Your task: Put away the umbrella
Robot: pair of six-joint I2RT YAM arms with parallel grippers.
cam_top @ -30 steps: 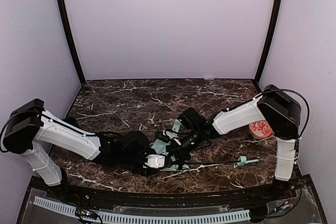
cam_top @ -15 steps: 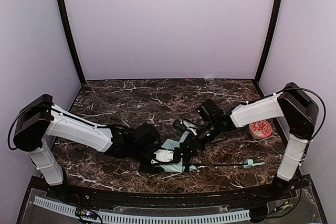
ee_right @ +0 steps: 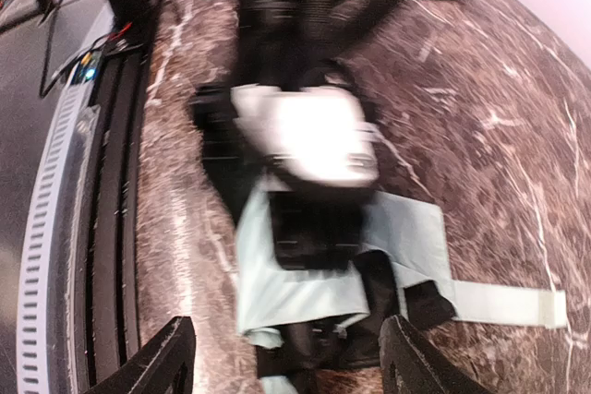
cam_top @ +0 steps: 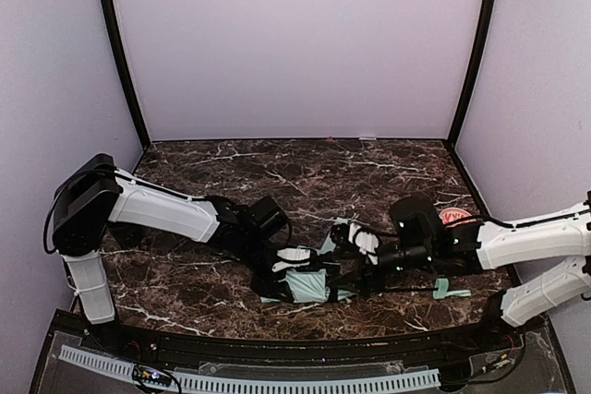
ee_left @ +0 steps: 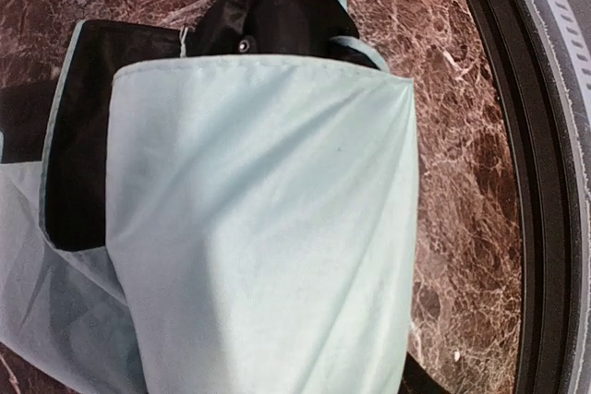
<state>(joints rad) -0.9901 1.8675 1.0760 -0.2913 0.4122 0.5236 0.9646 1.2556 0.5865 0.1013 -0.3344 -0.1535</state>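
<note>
The pale mint-green crinkled folding umbrella (cam_top: 305,285) lay near the dark marble tabletop's (cam_top: 231,173) front edge; my right claw (ee_right: 295,362) stood spread facing it; my left claw (ee_right: 314,232) sat on the fabric, grip impossible to tell; I judged folding in hand; the next move called for gathering the loose cloth.

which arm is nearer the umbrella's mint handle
Right. The right arm stretches past just beside the handle; the left arm ends at the folded fabric, well away from it.
</note>
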